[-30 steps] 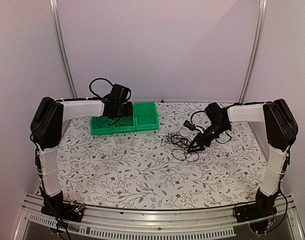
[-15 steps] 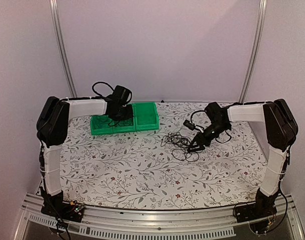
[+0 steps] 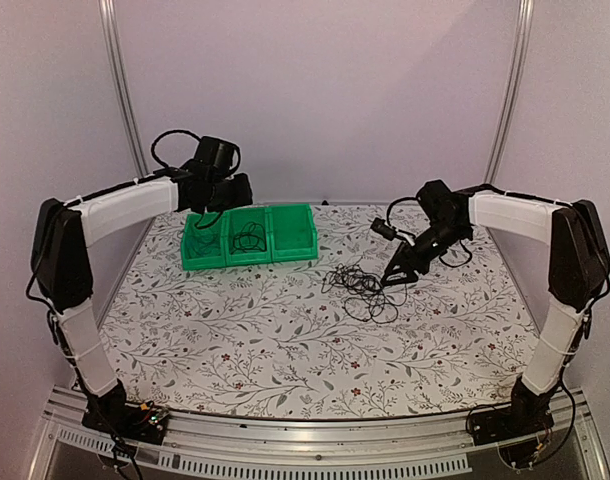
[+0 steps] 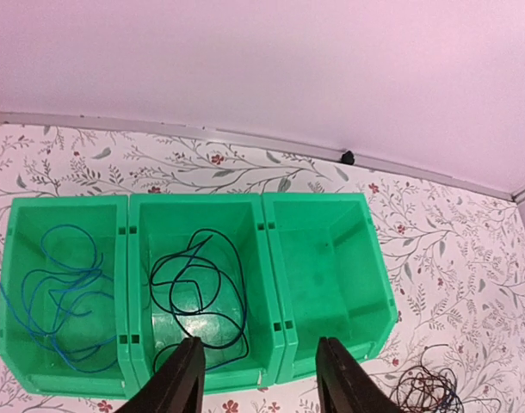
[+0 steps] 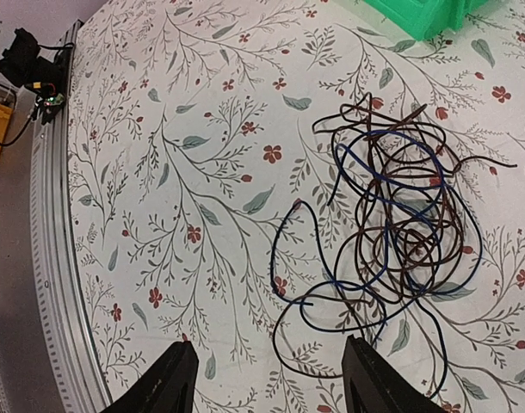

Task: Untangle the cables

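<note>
Since a second ago the left arm (image 3: 125,205) has lifted up and back toward the left rear, away from the three green bins (image 3: 295,245), and its jaws have let go; a black cable (image 3: 248,238) now lies in the middle bin.

In the left wrist view the left gripper (image 4: 258,383) hangs above the near edge of the bins with its fingers spread and nothing between them. A blue cable (image 4: 60,284) lies looped in the left-hand bin. The black cable lies coiled in the middle one, just beyond the left finger. The arm reaches from its base up and over, wrist high above the left-hand bin.

Further right, on the flowered table (image 3: 285,350), sits one tangle (image 3: 365,290) of dark cords with a blue one running through it. The right arm (image 3: 515,215) stretches in from the right, wrist angled down. The right gripper (image 3: 397,278) hovers at the tangle's right edge, jaws apart and grasping nothing. Through its own camera the tangle lies ahead of the fingers, apart from them.

Counted: two arms, three bins, two separated cables, one tangle.
</note>
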{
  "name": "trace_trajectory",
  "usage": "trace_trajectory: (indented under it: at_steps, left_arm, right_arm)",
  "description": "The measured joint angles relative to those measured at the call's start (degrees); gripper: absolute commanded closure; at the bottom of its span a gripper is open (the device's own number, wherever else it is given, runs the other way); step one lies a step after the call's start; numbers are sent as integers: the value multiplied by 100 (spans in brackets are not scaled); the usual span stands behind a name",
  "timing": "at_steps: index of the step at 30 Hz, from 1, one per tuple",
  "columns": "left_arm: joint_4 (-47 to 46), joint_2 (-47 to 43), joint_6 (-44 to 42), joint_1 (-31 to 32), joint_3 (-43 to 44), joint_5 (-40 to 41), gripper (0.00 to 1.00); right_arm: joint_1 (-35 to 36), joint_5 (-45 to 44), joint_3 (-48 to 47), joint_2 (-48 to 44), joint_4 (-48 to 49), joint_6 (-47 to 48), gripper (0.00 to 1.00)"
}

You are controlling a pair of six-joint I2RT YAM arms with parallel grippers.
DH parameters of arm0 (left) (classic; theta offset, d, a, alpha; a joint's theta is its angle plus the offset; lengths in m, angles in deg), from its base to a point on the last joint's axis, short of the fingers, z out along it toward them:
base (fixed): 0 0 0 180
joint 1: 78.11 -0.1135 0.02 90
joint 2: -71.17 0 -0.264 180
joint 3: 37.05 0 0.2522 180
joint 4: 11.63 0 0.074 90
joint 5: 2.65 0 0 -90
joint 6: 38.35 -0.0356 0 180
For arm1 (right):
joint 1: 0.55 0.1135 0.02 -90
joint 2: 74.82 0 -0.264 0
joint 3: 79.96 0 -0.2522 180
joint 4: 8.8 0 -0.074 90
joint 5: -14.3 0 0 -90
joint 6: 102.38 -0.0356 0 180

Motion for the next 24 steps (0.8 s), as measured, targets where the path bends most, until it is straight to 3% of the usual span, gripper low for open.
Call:
trace_trajectory:
  at_steps: [8,13,17,24]
  left_arm:
    - [-896,-964,-713,219,-837,-791,56]
    - [-1130,-883,-1287,1060,-765,-1521,58]
    - [-1119,-575,-1303,1617,-468,-1985,58]
    - [-1113,-533,-1167,1698,-592,-2328,59]
  right_arm:
    - [-195,-750,109,-562,-284,675,39]
    - [-396,-767,70,-568,-131,667,42]
    - [-496,-750,-2,-291,55,496,41]
    - [-525,-769,2,549,278,111,41]
